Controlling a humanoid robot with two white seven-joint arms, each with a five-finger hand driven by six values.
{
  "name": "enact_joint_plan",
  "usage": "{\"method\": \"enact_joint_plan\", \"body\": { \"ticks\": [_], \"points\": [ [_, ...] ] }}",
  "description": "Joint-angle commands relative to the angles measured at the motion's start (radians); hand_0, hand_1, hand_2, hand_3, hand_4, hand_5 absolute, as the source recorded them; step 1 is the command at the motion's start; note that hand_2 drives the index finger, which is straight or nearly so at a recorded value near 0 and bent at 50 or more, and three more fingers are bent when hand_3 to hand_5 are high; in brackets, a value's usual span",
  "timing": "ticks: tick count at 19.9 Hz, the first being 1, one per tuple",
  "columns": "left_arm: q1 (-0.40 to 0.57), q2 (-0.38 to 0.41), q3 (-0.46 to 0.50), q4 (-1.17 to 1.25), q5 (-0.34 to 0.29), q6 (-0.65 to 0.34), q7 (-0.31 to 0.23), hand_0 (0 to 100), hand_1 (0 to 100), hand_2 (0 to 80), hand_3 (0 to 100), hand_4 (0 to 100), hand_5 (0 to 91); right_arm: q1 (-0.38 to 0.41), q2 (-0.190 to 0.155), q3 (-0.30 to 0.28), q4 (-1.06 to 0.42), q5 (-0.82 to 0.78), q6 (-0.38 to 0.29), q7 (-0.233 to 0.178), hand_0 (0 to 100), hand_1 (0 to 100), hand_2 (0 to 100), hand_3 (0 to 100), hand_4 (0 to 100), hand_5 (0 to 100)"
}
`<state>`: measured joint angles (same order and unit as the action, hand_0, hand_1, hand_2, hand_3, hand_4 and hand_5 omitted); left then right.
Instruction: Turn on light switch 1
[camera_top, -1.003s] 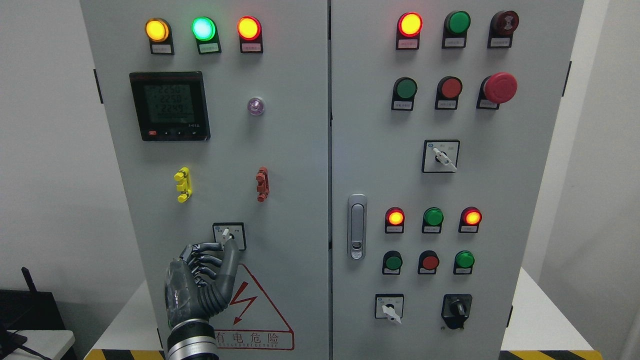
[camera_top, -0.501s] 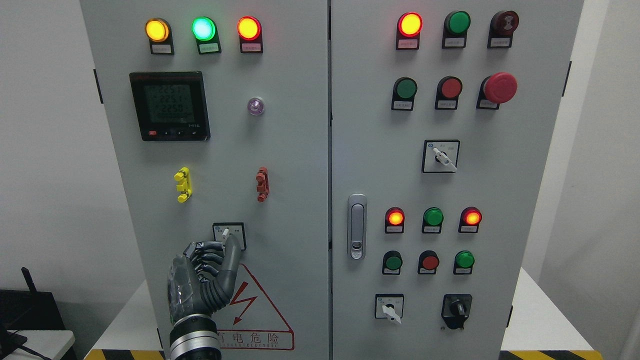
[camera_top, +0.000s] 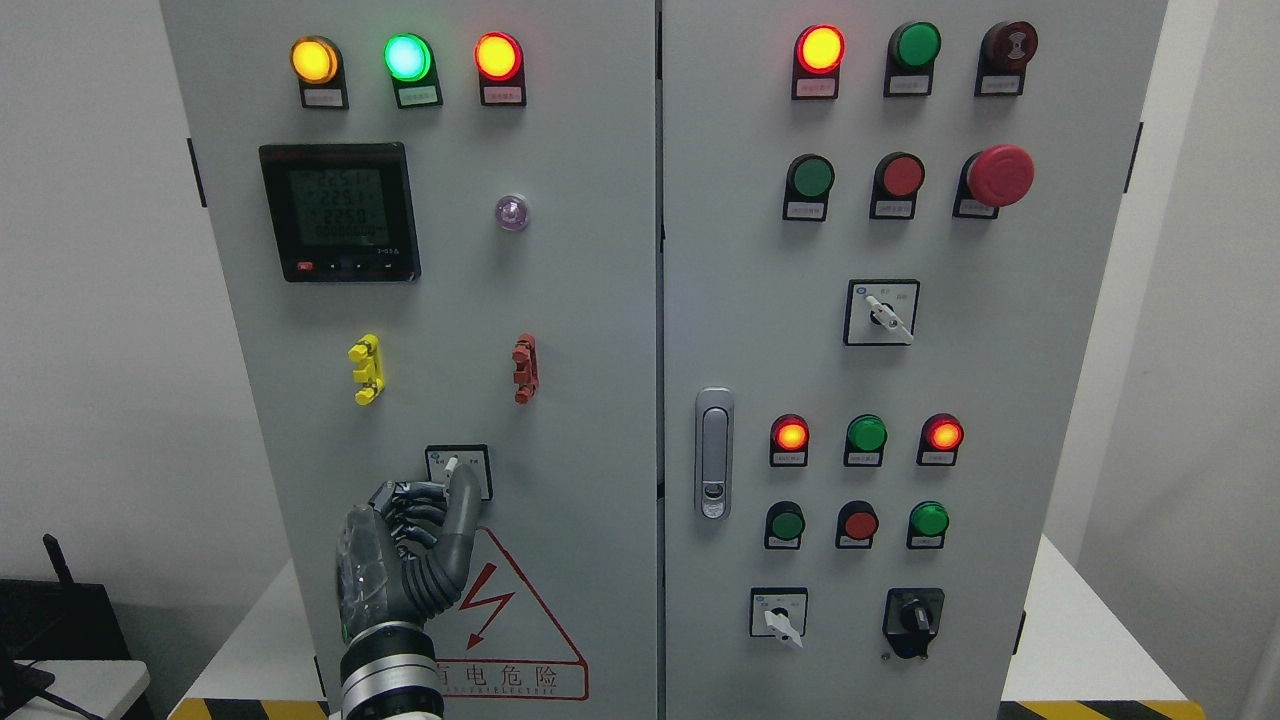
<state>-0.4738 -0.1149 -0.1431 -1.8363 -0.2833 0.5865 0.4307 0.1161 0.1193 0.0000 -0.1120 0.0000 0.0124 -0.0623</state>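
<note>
Low on the left cabinet door sits a small rotary light switch (camera_top: 476, 464), a square plate with a white lever (camera_top: 451, 463) pointing up and slightly left. My left hand (camera_top: 447, 488) comes up from the bottom edge and is right at the switch. Its dark fingers (camera_top: 410, 492) are curled, and the thumb (camera_top: 463, 505) stands upright against the lower part of the plate. Thumb and forefinger close around the lever's base, which they hide. The right arm is out of view.
Yellow (camera_top: 366, 369) and red (camera_top: 524, 368) terminal blocks sit above the switch, with a meter display (camera_top: 338, 211) and lit indicator lamps (camera_top: 407, 57) higher up. A door handle (camera_top: 713, 453) and other buttons and selectors (camera_top: 880, 312) are on the right door. A warning triangle sticker (camera_top: 500, 600) lies just right of the hand.
My left hand has crept slightly right and up, closing tighter on the switch. The lever keeps about the same angle.
</note>
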Motion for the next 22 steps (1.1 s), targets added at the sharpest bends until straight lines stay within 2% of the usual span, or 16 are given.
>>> {"method": "enact_joint_plan", "body": {
  "ticks": [1,22],
  "points": [
    [-0.002,0.000,-0.001,0.000,0.000,0.012,0.000,26,39,49.1,74,82,86.0,0.001,0.000,0.017,0.000,-0.025,0.000,-0.001,12,39,0,0,0,0],
    [-0.034,0.000,-0.004,0.003,-0.002,0.050,-0.004,26,42,49.6,75,82,85.9,0.001,-0.001,0.017,0.000,-0.025,0.001,-0.001,12,39,0,0,0,0]
  ]
}}
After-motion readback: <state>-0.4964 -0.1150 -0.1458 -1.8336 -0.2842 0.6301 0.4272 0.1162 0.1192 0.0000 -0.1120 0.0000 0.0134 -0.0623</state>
